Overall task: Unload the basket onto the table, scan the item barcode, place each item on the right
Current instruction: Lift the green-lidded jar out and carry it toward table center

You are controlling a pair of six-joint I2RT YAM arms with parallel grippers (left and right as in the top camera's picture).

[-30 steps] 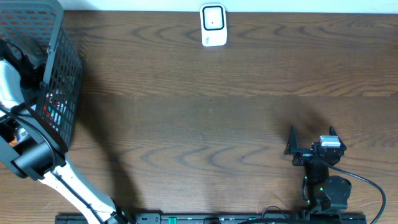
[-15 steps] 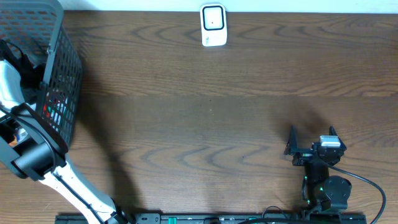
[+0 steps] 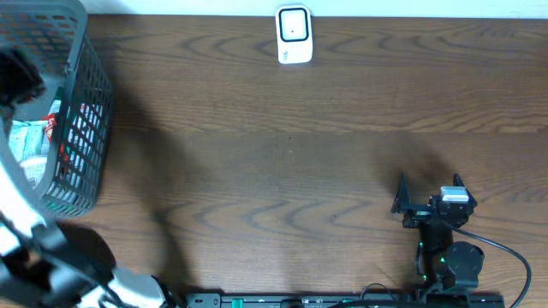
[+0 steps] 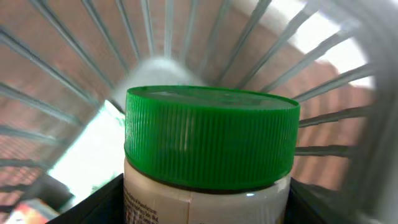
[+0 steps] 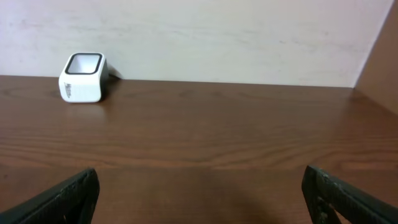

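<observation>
Jar [image 4: 208, 163], white body, green ribbed cap [image 4: 208, 134]. It is held up above the wire basket [image 3: 81, 103] at the left end of the table [image 3: 282, 162]; basket bars ring it on all sides in the left wrist view.

Left gripper [image 4: 202, 208]: jaws partway in, one dark finger against each side of the jar's body below the cap. Reads as a grip on the jar. Bars blurred, jar sharp. Its base is off the basket floor.

Right gripper [image 3: 430, 186]: jaws at full spread, nothing between them, low near the front right edge, facing the scanner [image 3: 294, 36] across the wood.

Step in hand, as I judge it: pick-up, taking the item out of the basket. Scan not yet begun. Scanner is well apart from the jar, at the far edge, centre.

Next move calls for:
- carrying the jar across to the scanner
- turning it so the barcode faces the scanner window

Barcode not visible from here, since only a sliver of label shows below the cap. Which way to rotate is unknown.

Count:
- jar: one
- scanner: one
- basket: one
- grippers: two
- other packets [image 3: 30, 145] in the basket, white and red: number not readable through the mesh
</observation>
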